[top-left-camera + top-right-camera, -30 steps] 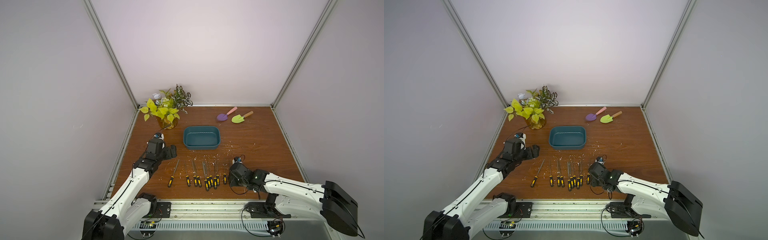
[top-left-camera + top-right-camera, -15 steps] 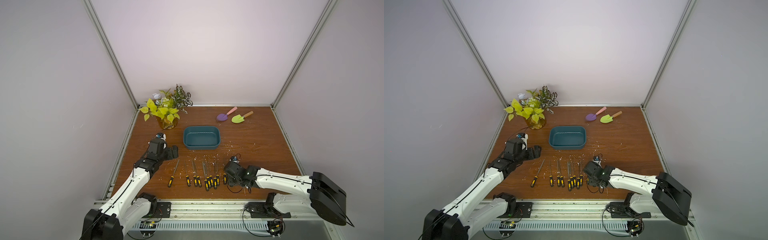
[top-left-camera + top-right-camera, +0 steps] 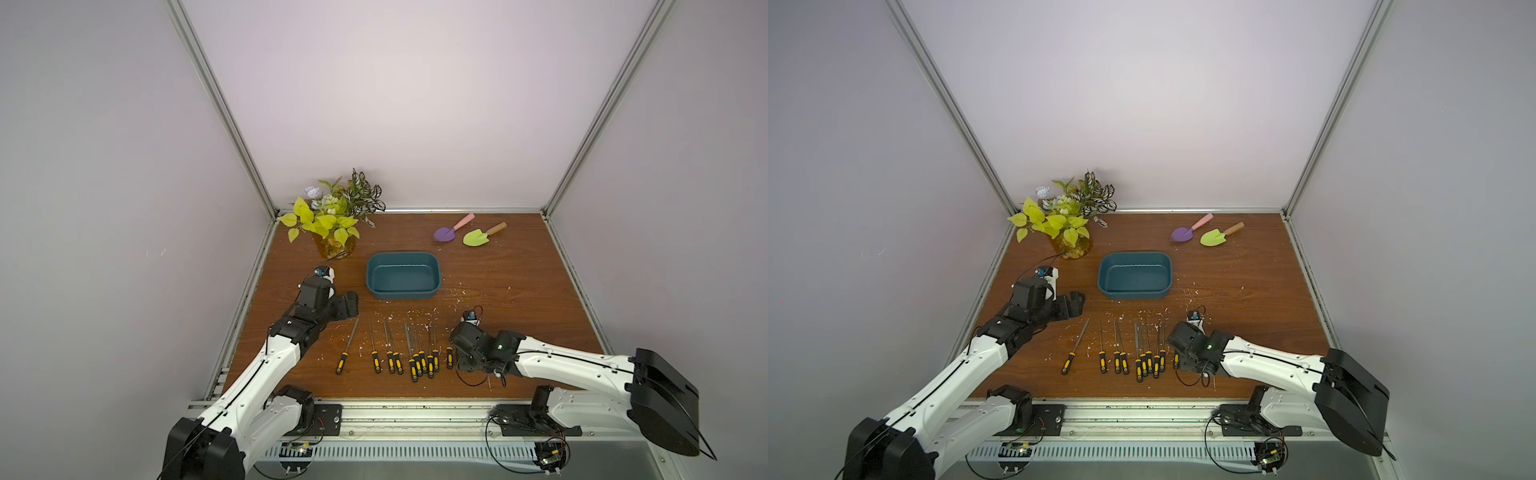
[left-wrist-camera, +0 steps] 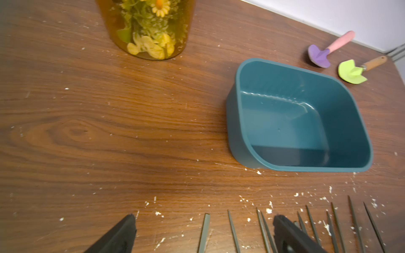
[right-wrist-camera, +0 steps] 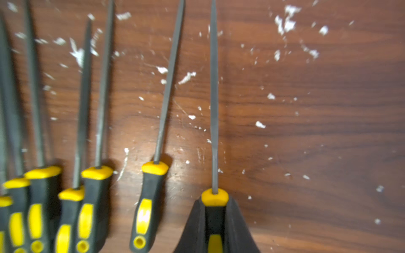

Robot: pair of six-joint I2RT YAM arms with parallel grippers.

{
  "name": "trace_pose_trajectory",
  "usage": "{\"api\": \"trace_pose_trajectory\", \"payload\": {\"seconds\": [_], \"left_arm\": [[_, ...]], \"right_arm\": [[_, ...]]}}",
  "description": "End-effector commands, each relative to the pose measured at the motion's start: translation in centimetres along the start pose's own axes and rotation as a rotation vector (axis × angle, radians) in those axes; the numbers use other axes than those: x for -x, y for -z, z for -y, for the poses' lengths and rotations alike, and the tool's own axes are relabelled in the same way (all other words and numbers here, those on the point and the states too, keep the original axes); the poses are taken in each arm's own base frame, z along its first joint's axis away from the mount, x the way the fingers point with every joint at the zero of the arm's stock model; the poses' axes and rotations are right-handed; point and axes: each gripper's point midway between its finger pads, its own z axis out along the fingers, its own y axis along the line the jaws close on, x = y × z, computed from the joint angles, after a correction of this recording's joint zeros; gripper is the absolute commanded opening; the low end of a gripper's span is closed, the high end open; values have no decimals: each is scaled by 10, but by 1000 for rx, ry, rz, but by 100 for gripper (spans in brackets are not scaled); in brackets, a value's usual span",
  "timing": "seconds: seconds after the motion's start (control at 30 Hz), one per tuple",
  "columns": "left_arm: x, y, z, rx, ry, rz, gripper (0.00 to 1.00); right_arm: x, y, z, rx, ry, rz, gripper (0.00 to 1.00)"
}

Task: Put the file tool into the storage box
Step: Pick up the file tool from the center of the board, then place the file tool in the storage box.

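right tool [image 5: 214,208] pinches file [image 5: 214,109] nearest surface's [image 3: 519,282] right edge, not lifted yet; left tool [image 4: 203,231] spread; box [image 3: 402,293] empty, whole transfer left.

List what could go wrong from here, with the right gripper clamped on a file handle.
1. The right gripper pinches the file only by its handle; the long blade could droop or twist when lifted.
2. The neighbouring file lies close by; a sideways lift might knock it.
3. The blade tip could catch the storage box wall on the way in.
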Motion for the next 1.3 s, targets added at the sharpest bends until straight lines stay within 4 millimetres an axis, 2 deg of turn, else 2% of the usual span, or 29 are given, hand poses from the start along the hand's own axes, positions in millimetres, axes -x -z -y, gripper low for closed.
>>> {"api": "trace_pose_trajectory", "payload": {"seconds": [0.0,0.17,0.33,0.47,0.6,0.73,1.03,1.27], "left_arm": [[8,6,27,-113,-33,23,99],[9,11,61,-295,-58,29,99],[33,16,73,-322,-86,89,99],[45,13,80,-340,-81,101,99],[37,4,81,-359,-66,51,99],[22,-9,65,-319,-32,4,99],[22,-12,61,-292,-37,-3,99],[25,-12,55,-253,-39,10,99]], "right_arm": [[26,18,0,26,5,103,1],[73,45,0,82,6,206,0],[121,59,-11,109,117,259,0],[161,62,-32,97,281,269,0],[200,62,-54,93,433,307,0],[233,58,-77,89,573,352,1],[264,20,-104,28,827,364,2],[269,-14,-112,-32,1017,392,0]]}}
